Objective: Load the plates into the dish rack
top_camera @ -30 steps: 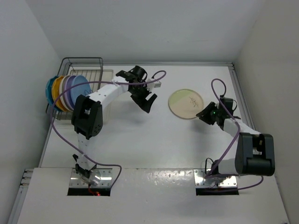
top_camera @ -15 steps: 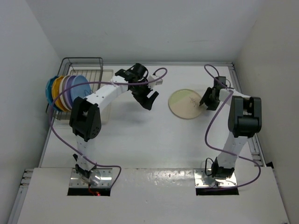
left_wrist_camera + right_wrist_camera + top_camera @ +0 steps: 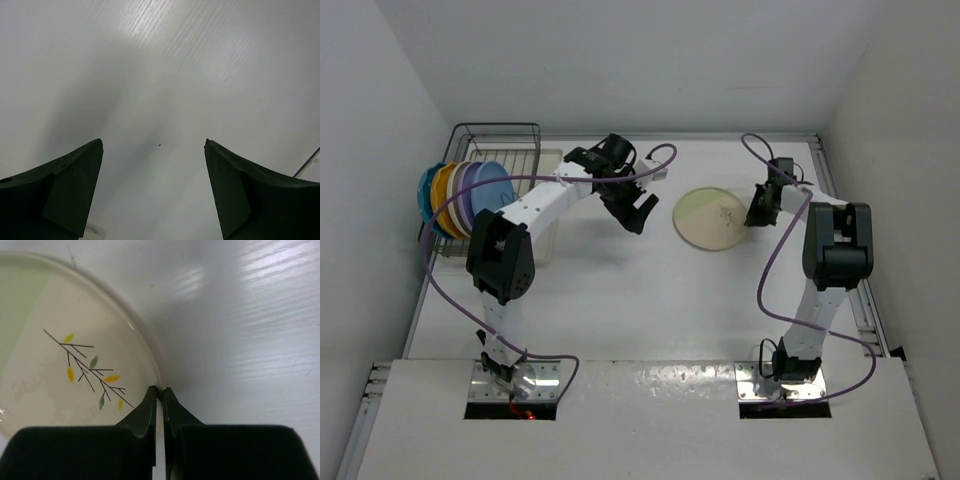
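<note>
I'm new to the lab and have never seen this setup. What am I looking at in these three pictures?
Two robot arms are bolted to a white table. The overhead picture shows both; the other two come from cameras on each wrist. The left fingers are spread open above bare table, holding nothing. The right fingers are pressed together, tips at the rim of a cream-and-green plate with a twig drawing, lying flat. Far left, a wire dish rack holds coloured plates standing on edge.
</note>
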Action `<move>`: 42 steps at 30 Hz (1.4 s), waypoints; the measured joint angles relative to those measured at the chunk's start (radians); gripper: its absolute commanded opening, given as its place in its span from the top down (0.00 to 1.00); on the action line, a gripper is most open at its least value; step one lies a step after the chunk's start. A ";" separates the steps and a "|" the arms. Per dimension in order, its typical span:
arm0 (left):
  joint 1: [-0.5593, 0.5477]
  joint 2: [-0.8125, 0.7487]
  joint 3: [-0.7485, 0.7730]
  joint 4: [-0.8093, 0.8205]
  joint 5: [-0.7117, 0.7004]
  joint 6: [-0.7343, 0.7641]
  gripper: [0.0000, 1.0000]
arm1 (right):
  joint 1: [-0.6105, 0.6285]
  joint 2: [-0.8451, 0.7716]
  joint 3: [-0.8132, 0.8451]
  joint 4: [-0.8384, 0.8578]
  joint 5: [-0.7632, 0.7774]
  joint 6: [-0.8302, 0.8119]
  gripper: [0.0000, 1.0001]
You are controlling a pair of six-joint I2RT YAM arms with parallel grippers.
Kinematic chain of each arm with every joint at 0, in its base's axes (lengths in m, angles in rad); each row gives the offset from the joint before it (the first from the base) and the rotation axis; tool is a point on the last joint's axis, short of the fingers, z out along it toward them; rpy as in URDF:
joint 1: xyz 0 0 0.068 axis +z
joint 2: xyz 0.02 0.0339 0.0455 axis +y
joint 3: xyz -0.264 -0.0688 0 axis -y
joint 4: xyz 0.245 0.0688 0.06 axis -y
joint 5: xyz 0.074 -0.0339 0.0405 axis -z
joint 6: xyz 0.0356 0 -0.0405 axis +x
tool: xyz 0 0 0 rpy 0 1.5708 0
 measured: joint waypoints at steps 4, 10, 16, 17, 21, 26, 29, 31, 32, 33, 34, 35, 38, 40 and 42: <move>0.005 0.006 0.000 0.008 0.023 0.000 0.12 | 0.008 -0.067 -0.115 0.095 -0.057 -0.051 1.00; 0.011 0.113 0.027 0.037 0.082 -0.029 0.12 | 0.062 -0.175 -0.269 0.130 -0.145 -0.099 1.00; 0.006 0.304 0.114 0.080 0.117 -0.098 0.09 | 0.129 -0.236 -0.347 0.146 -0.163 -0.120 1.00; 0.005 0.324 0.119 0.094 0.118 -0.109 0.09 | 0.138 -0.245 -0.357 0.146 -0.162 -0.124 1.00; 0.000 0.372 0.167 0.129 0.092 -0.168 0.28 | 0.158 -0.261 -0.376 0.142 -0.163 -0.133 1.00; -0.010 0.393 0.176 0.178 0.011 -0.209 0.43 | 0.159 -0.290 -0.412 0.146 -0.169 -0.134 1.00; -0.017 0.386 0.149 0.212 0.010 -0.223 0.51 | 0.163 -0.304 -0.428 0.145 -0.169 -0.134 1.00; -0.026 0.370 0.116 0.236 0.019 -0.224 0.51 | 0.165 -0.307 -0.429 0.145 -0.163 -0.134 1.00; -0.035 0.359 0.094 0.243 0.029 -0.225 0.51 | 0.165 -0.307 -0.430 0.145 -0.163 -0.133 1.00; -0.043 0.349 0.075 0.248 0.041 -0.225 0.51 | 0.165 -0.307 -0.429 0.145 -0.163 -0.132 1.00; -0.056 0.338 0.055 0.250 0.055 -0.224 0.51 | 0.165 -0.307 -0.430 0.145 -0.163 -0.130 1.00; -0.070 0.330 0.043 0.250 0.047 -0.219 0.52 | 0.166 -0.307 -0.430 0.143 -0.158 -0.129 1.00; -0.086 0.320 0.025 0.236 0.035 -0.208 0.70 | 0.162 -0.313 -0.429 0.132 -0.137 -0.126 1.00; -0.086 0.320 0.022 0.230 0.024 -0.206 1.00 | 0.162 -0.315 -0.430 0.130 -0.127 -0.122 1.00; -0.085 0.318 0.022 0.223 0.014 -0.233 1.00 | 0.163 -0.316 -0.430 0.126 -0.125 -0.118 1.00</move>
